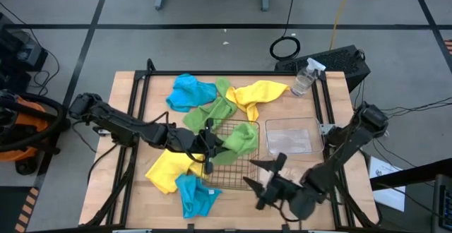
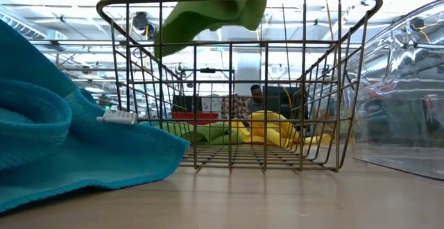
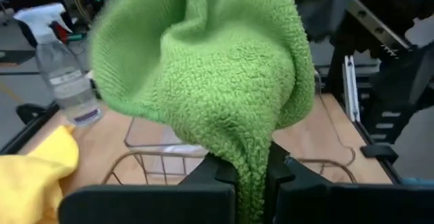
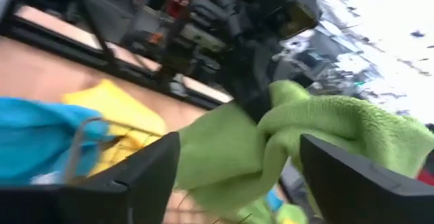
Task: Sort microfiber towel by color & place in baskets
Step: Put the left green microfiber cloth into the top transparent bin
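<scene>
We are counting six towels: two blue, two yellow and two green. One blue towel is lying at the far side of the table, another blue towel at the near edge. One yellow towel is sitting by the spray bottle, the other yellow towel beside the near blue one. One green towel is lying flat just beyond the wire basket.

We are seeing three containers in the high view: the wire basket and two clear tubs, standing side by side.

The left gripper is hovering at the wire basket's left rim, its jaws clamped on the second green towel. Ahead of the jaws the cloth is bunching and draping over the basket's far part, its long axis running away from the fingers toward the clear tubs. In the low view it is hanging above the basket's top rim, not resting on the floor of the mesh.

The right gripper is waiting at the basket's near right corner, jaws spread wide apart and holding nothing, pointing toward the held towel.
</scene>
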Available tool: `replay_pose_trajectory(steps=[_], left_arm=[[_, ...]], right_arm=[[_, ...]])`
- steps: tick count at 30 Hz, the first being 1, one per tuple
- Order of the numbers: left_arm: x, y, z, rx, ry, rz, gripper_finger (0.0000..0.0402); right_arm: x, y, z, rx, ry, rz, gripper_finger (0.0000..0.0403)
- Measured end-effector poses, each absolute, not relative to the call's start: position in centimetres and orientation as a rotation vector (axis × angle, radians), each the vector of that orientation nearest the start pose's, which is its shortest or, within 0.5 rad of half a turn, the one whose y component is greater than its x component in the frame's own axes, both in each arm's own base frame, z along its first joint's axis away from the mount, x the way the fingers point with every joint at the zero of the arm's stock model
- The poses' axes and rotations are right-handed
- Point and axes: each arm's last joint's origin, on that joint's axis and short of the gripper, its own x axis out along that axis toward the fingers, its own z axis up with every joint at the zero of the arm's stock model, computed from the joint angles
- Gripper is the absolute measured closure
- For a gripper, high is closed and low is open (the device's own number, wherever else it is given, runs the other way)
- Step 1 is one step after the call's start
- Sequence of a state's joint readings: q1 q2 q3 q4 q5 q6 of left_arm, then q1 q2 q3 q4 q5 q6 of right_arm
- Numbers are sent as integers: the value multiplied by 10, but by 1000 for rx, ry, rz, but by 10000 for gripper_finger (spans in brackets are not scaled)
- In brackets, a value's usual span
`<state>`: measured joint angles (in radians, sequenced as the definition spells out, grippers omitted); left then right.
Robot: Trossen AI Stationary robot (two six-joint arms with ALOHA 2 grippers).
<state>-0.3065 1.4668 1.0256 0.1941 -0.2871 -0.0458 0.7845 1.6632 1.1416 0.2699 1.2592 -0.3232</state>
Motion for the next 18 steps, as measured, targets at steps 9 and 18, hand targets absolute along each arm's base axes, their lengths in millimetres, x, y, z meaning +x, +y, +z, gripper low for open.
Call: replay_pose_trajectory(steps=[9,18], left_arm=[[313,-114,293,63,223,-86,382],[309,-126,298,178,166,-131,379]], right_arm=[[316,206,263,-523,220,-569,46],[323,197,259,-461,220,-530,187]])
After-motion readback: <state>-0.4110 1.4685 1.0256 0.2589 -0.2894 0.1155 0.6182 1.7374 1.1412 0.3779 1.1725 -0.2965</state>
